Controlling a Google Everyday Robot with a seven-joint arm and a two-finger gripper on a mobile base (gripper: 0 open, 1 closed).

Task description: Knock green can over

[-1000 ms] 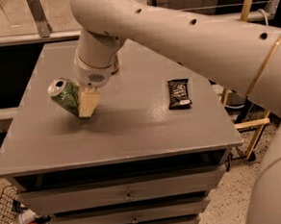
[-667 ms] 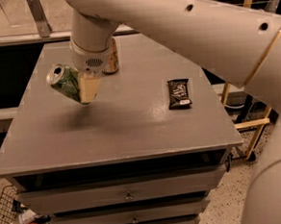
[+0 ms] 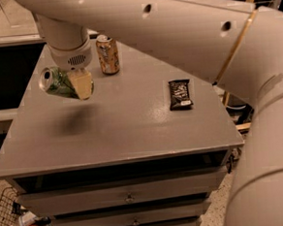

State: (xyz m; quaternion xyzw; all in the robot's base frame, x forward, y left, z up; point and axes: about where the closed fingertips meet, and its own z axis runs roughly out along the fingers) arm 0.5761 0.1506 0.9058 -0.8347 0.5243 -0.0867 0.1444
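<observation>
Gripper: We are finding the gripper [image 3: 72,84] in the upper left of the frame, closed around the green can [image 3: 56,82], with one pale finger [image 3: 82,84] pressing against the can's side.

Green can: It is hanging tilted, its top rim pointing toward the left edge of the frame, clear of the table [image 3: 133,130]. A soft shadow is lying on the grey top just below it.

Step in hand: We are judging that the can is being carried in the air rather than tipped where it stands. The job is not yet done until the can is lying on its side on the tabletop.

Doing it well: We are advising a low descent over the bare patch under the shadow. Releasing with the can already leaning should let it settle flat instead of rolling off the near or left edge.

Keeping clear: The orange can [image 3: 108,54] is standing upright just behind and to the right of the gripper, and we are wanting it left standing. The dark snack bar [image 3: 180,94] is lying well apart, right of centre.

Drawers: The drawers [image 3: 130,198] below the top are sitting shut, so we are unable to say what they are holding.

Basket: A wire basket [image 3: 1,212] is showing at the lower left corner, with what we are taking for bottles and cans piled inside.

Cans' contents: We are unable to tell whether either can is full or empty.
</observation>
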